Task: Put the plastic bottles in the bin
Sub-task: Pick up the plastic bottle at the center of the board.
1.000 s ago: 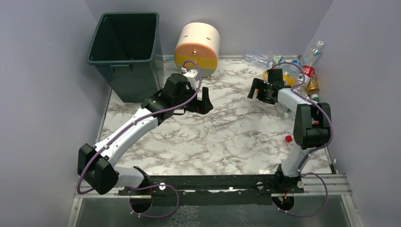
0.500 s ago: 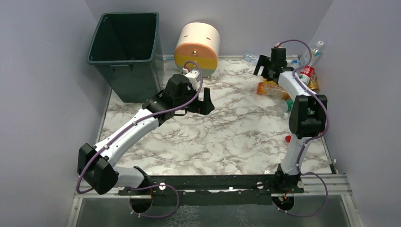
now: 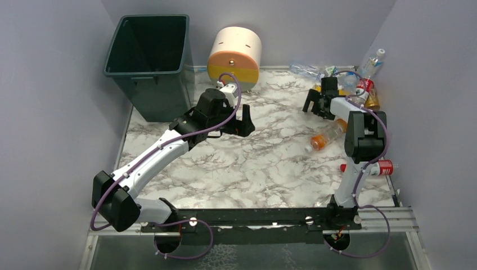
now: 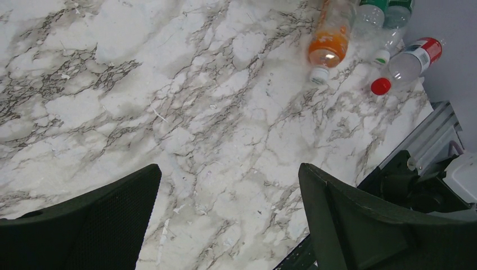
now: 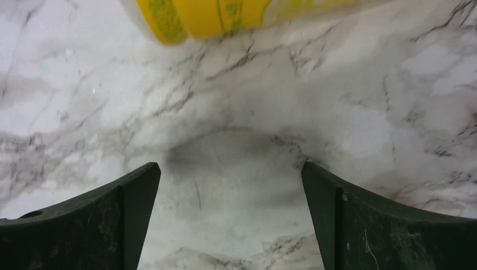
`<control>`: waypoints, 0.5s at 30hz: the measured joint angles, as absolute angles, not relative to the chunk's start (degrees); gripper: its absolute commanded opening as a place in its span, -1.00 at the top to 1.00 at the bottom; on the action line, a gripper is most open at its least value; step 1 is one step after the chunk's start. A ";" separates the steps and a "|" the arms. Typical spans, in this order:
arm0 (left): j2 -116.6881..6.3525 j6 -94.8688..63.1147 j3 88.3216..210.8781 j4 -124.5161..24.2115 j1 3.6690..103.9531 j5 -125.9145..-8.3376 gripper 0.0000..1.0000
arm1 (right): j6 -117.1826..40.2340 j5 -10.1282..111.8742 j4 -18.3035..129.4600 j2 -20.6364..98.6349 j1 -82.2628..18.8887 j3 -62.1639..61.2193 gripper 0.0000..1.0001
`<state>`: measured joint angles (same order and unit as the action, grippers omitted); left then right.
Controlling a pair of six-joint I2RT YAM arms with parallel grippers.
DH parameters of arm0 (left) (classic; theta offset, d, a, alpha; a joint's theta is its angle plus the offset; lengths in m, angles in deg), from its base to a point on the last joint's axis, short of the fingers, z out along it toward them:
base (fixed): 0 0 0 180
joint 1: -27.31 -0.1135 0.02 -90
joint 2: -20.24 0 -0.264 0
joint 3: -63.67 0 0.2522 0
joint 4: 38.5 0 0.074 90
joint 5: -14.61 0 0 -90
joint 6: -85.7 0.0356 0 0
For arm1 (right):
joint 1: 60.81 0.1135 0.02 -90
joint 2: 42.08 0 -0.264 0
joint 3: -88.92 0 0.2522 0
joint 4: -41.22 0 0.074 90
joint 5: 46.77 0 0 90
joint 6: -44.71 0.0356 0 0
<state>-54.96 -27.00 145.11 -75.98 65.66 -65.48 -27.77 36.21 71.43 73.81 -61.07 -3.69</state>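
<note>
The dark green bin (image 3: 147, 59) stands at the back left, with nothing visible inside. Several plastic bottles (image 3: 351, 81) are heaped in the back right corner. An orange bottle (image 3: 325, 135) lies apart on the marble, and it also shows in the left wrist view as the orange bottle (image 4: 330, 38). A red-labelled bottle (image 3: 380, 167) lies by the right arm's base. My right gripper (image 3: 316, 106) is open low over the table, just short of a yellow bottle (image 5: 208, 16). My left gripper (image 3: 243, 121) hovers open and empty mid-table, to the right of the bin.
A round cream, yellow and grey drawer unit (image 3: 234, 54) stands at the back beside the bin. One clear bottle (image 3: 373, 61) leans on the right wall. Grey walls close in on three sides. A black rail (image 3: 253, 216) runs along the near edge.
The right arm swung back to the bottle heap, then returned forward and lower. An orange bottle rolled out to mid-right, and a red-labelled bottle now lies near the right base. The left arm stayed put.
</note>
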 measured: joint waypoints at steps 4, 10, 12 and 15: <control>-54.96 -26.97 145.11 -75.98 65.68 -65.58 -0.98 | -27.51 37.74 70.01 69.01 -60.89 2.89 -0.99; -55.31 -26.97 145.11 -75.89 65.73 -65.56 -0.98 | -26.02 37.47 71.71 59.89 -60.89 10.13 -0.99; -56.05 -26.97 145.11 -75.70 65.86 -65.54 -0.98 | -25.32 36.88 72.65 55.50 -60.89 11.48 -0.99; -57.76 -26.95 145.13 -75.41 66.23 -65.39 -0.98 | -24.25 36.18 73.97 48.77 -60.87 11.92 -0.99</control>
